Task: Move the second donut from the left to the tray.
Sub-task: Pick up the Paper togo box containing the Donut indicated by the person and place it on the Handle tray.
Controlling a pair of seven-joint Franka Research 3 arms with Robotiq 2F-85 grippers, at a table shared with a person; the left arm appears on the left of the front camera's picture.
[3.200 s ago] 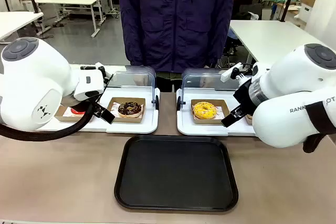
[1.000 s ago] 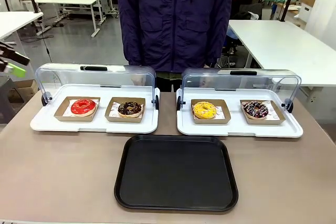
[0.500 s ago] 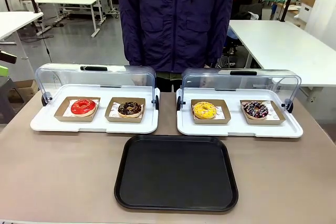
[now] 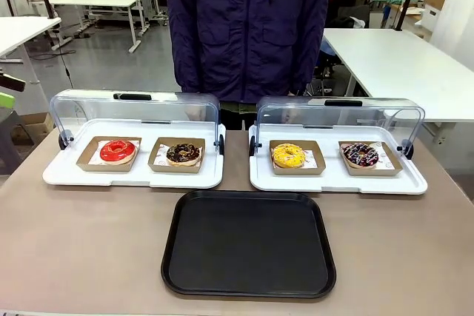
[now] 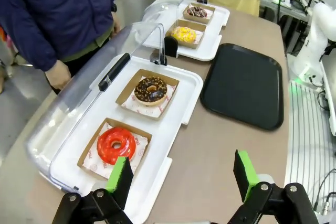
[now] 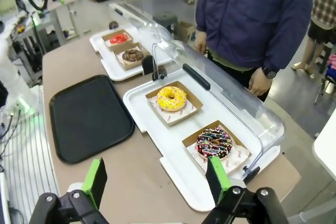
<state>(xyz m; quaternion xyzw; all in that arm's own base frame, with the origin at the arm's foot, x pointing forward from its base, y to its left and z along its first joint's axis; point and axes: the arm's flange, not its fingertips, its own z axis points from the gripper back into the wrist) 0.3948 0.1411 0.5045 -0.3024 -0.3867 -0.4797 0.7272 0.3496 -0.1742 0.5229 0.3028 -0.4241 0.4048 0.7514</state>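
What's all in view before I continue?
lidded trays: two, white, clear lids raised, side by side, far edge
red donut: one, red, leftmost, left lidded tray
second donut from the left: one, chocolate with tan crumbs, same tray
yellow donut: one, yellow, right lidded tray
sprinkled donut: one, dark with coloured sprinkles, rightmost
black tray: one, black, nearer, centred
person: one, navy jacket, far side
left gripper: one, black, green pads, open
right gripper: same, open

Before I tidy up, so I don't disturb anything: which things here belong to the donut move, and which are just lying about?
In the job: chocolate donut with tan crumbs; black tray.
Lying about: red donut; yellow donut; donut with coloured sprinkles; left white tray; right white tray.
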